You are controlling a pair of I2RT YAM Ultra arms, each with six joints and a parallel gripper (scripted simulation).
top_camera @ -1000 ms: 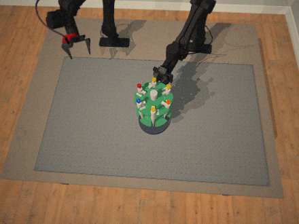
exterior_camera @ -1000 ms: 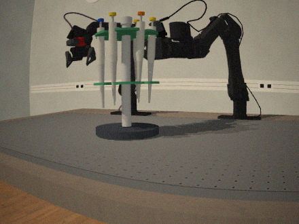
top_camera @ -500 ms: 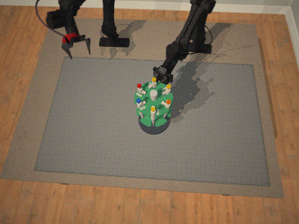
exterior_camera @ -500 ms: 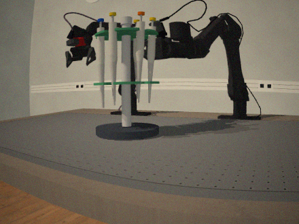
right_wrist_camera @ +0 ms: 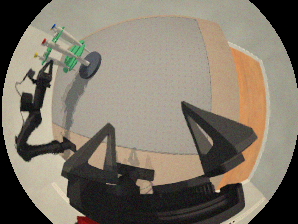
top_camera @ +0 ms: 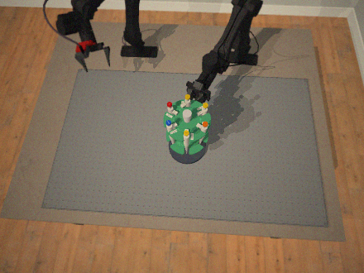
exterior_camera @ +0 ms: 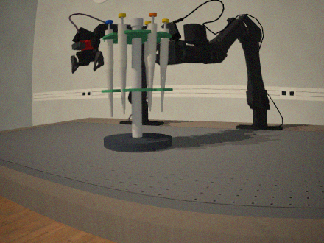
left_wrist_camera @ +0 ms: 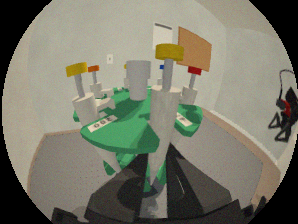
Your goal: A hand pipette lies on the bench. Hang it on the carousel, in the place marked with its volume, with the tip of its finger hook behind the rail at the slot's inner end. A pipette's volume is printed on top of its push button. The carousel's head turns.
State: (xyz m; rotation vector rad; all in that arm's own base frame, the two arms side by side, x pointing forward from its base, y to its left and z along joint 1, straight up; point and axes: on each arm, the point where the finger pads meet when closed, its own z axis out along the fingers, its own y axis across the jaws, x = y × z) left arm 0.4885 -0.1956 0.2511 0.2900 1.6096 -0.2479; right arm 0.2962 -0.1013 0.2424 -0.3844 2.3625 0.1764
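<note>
Item: left end effector [top_camera: 195,98] [exterior_camera: 158,58] [left_wrist_camera: 159,187] [right_wrist_camera: 49,64], closed on the body of a yellow-topped pipette [top_camera: 188,98] [exterior_camera: 147,23] [left_wrist_camera: 164,107] [right_wrist_camera: 36,55], which I take for the task's one. I have it near upright at the arm-side edge of the green carousel [top_camera: 193,117] [exterior_camera: 137,34] [left_wrist_camera: 120,134] [right_wrist_camera: 75,55]; gripped below the button, presumably so the finger hook is free to go over the rail.

Item: neighbours, red [top_camera: 170,104] [left_wrist_camera: 195,71] [right_wrist_camera: 43,41] and another yellow [top_camera: 205,106] [exterior_camera: 165,20] [left_wrist_camera: 76,69], hanging in the head, one either side.

Item: right end effector [top_camera: 98,68] [exterior_camera: 85,69] [left_wrist_camera: 281,131] [right_wrist_camera: 146,116], open, holding nothing, well apart; likely parked to leave room.

Obscured: hook and rail behind the held barrel; I cannot tell whether they are engaged. Button print, too small. Label [left_wrist_camera: 183,119] beside the barrel, partly covered; the neighbouring label [left_wrist_camera: 102,123] seems to read 300, inverted. Exterior view: grip masked by hanging pipettes; red one not made out.

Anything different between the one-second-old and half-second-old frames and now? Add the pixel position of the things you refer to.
Nothing visibly changed. The green carousel [top_camera: 178,134] [exterior_camera: 137,35] [left_wrist_camera: 127,135] and its pipettes, the left gripper [left_wrist_camera: 157,145] at it, and the wide-open right gripper [top_camera: 98,68] [exterior_camera: 85,68] [right_wrist_camera: 143,116] look the same throughout.
</note>
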